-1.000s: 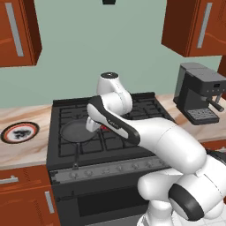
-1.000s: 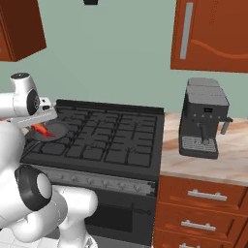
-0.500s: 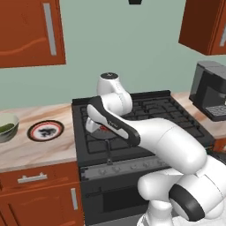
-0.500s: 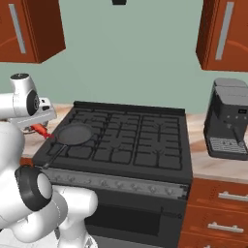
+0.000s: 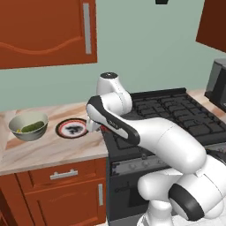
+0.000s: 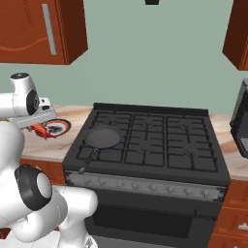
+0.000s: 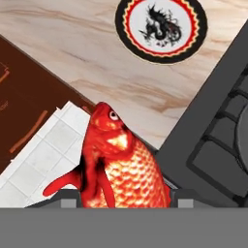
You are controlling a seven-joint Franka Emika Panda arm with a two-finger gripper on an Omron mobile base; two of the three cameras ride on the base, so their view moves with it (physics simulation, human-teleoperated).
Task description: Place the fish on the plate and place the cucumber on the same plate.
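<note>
My gripper (image 7: 123,199) is shut on the red-orange fish (image 7: 121,164), whose head sticks out past the fingertips (image 7: 68,199). In the hand view the fish hangs over the counter's front edge beside the stove's left corner, and the plate (image 7: 161,26) with its black rim, red ring and dark pattern lies further ahead on the marble counter. From the right base the fish (image 6: 41,130) hangs just short of the plate (image 6: 61,127). The cucumber (image 5: 33,127) lies in a pale bowl (image 5: 27,132) left of the plate (image 5: 73,128).
The black stove (image 6: 155,140) fills the middle, with a frying pan (image 6: 102,137) on its front left burner. A coffee machine (image 6: 242,126) stands at the far right. Wooden cabinets (image 5: 48,33) hang above the counter (image 5: 48,152).
The base has driven left, so the whole scene slid right and the plate and bowl came closer to the middle. The fish stays in my gripper, now over the counter's edge rather than the stove.
</note>
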